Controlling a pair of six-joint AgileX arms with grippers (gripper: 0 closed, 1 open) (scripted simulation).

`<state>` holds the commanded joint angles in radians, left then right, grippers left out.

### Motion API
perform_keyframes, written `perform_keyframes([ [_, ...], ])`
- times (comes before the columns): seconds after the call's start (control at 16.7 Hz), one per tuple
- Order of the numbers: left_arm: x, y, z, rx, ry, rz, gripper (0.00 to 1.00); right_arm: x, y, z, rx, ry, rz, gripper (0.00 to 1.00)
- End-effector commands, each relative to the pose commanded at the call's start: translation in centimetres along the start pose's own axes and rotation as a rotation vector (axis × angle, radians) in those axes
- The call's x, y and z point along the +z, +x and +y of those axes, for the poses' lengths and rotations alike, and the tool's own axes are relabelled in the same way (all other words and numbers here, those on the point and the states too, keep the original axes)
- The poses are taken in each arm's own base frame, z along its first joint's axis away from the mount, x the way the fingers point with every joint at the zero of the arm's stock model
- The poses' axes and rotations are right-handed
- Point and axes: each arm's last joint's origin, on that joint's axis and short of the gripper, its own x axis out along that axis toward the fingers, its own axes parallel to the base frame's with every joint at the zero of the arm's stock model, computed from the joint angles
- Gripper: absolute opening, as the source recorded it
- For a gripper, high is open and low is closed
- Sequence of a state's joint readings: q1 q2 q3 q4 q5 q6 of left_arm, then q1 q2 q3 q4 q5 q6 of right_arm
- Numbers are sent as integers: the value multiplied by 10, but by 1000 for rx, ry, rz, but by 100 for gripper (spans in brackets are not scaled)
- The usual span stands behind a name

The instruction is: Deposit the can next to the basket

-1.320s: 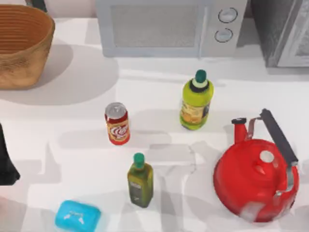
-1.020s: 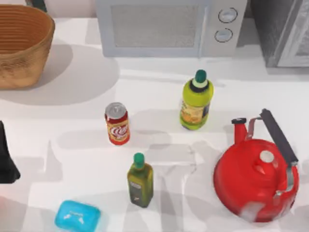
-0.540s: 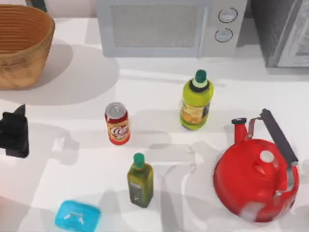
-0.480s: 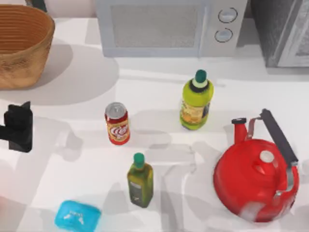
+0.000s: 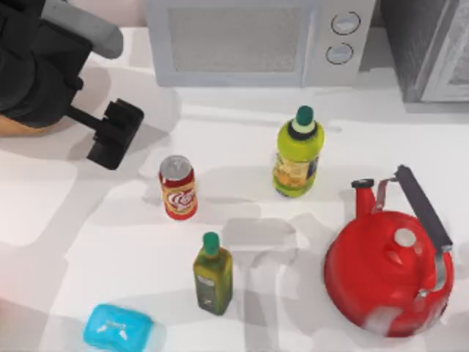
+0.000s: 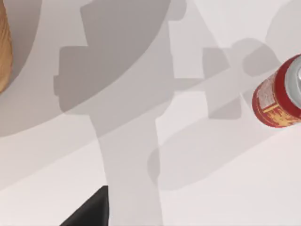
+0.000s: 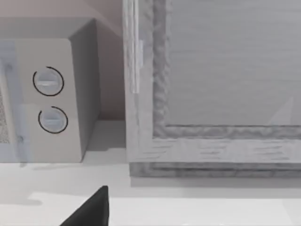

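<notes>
The can is red with a silver top and a swirl logo, and it stands upright left of the table's middle. It also appears in the left wrist view as the can, lying toward that picture's edge. My left arm reaches in from the back left, and my left gripper hangs open and empty, up and to the left of the can and apart from it. The arm hides most of the basket, leaving a tan sliver; its wicker side shows close by.
A microwave and a grey cabinet line the back. A yellow-green bottle, an olive oil bottle, a red kettle and a blue soap stand around. My right arm is parked, facing the cabinet.
My left arm has swung from the left edge up and rightward over the basket, bringing the gripper near the can. The can and the other items have not moved.
</notes>
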<state>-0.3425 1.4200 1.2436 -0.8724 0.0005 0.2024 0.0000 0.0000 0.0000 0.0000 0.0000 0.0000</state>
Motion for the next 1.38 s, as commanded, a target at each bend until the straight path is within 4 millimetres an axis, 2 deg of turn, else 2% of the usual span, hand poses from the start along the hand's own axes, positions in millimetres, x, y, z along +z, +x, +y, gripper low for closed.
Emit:
perform_keyframes([
  [0.24,48,48,-17,-80,115,223,100,0,0,0,0,0,0,100],
  [0.54,77,102,-41,-146,222,422,100,0,0,0,0,0,0,100],
  [0.78,83,123,-52,-168,259,491,100,0,0,0,0,0,0,100],
  [1.14,82,124,-51,-168,257,493,100,0,0,0,0,0,0,100],
  [1.38,70,151,-55,-168,260,490,100,0,0,0,0,0,0,100],
])
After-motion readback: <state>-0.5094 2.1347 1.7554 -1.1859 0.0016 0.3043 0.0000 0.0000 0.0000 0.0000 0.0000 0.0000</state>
